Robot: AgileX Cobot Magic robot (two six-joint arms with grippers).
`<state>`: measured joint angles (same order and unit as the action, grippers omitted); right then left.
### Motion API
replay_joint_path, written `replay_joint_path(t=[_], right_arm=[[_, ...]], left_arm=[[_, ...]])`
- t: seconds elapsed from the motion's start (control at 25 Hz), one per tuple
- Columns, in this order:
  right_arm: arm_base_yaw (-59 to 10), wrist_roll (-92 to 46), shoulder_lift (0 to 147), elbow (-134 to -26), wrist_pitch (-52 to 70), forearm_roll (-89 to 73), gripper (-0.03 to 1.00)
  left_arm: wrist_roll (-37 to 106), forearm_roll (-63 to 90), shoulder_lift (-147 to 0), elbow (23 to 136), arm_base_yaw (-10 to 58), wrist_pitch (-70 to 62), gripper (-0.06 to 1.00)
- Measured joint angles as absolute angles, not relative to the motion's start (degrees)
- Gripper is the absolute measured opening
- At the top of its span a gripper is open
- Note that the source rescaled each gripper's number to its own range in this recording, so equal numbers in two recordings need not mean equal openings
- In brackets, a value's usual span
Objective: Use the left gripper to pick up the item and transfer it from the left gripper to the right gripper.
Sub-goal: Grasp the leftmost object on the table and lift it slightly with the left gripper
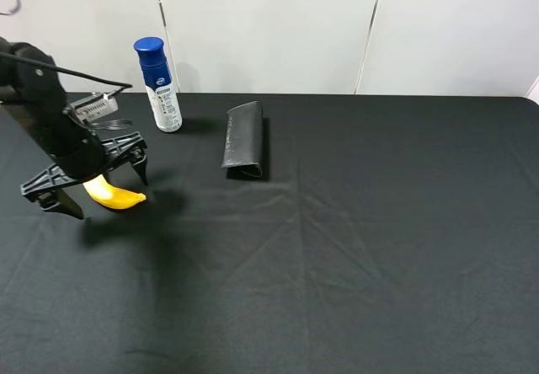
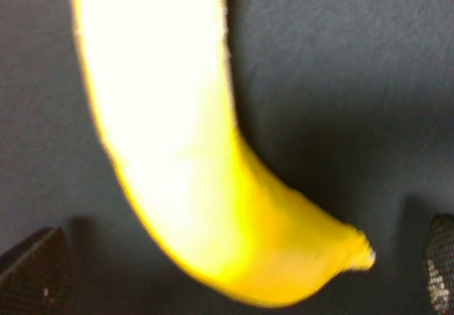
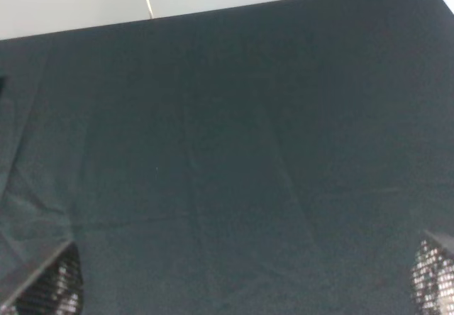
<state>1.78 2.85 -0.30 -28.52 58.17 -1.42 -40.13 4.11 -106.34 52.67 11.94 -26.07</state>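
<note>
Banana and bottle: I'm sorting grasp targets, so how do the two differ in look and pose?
The banana is curved and plain yellow; the bottle is straight, white, blue-capped. The banana lies flat; the bottle stands upright. The banana sits between the fingers of the open left gripper; the bottle stands apart from it. Both rest on the black table.

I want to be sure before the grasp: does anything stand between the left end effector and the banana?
Nothing visible does. The left end effector is open around the banana, with only bare black cloth between the fruit and each finger. The bottle and the pouch are farther back, apart from it.
</note>
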Motion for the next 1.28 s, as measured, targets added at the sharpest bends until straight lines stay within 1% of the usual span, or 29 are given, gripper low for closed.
replay_joint_path(t=[0.36, 0.48, 0.56, 0.64, 0.84, 1.0, 1.12, 1.16, 1.28], right_arm=[[1.78, 2.85, -0.3, -28.52, 58.17, -1.42, 1.0], [1.78, 2.85, -0.3, -28.52, 58.17, -1.42, 1.0], [1.78, 2.85, -0.3, -28.52, 58.17, -1.42, 1.0], [1.78, 2.85, -0.3, -28.52, 58.17, -1.42, 1.0], [1.78, 2.85, -0.3, -28.52, 58.17, -1.42, 1.0], [1.78, 2.85, -0.3, -28.52, 58.17, -1.42, 1.0], [1.78, 2.85, -0.3, -28.52, 58.17, -1.42, 1.0], [1.78, 2.85, -0.3, -28.52, 58.17, -1.42, 1.0], [1.78, 2.85, -0.3, -28.52, 58.17, -1.42, 1.0]], left_arm=[[-45.69, 3.1, -109.6, 54.7, 12.67, -24.6, 0.98], [-48.47, 0.92, -109.6, 54.76, 12.67, -24.71, 0.96], [-49.63, 0.0, -109.6, 54.76, 12.67, -25.56, 0.91], [-50.19, 0.0, -109.6, 54.76, 12.67, -25.96, 0.83], [-50.48, -0.3, -109.6, 54.76, 12.67, -26.01, 0.54], [-50.61, -0.3, -109.6, 54.76, 12.67, -26.01, 0.27], [-50.61, 0.0, -109.6, 54.76, 12.67, -26.01, 0.01], [-50.61, 0.0, -109.6, 54.76, 12.67, -26.01, 0.0], [-50.61, 0.0, -109.6, 54.76, 12.67, -26.01, 0.0]])
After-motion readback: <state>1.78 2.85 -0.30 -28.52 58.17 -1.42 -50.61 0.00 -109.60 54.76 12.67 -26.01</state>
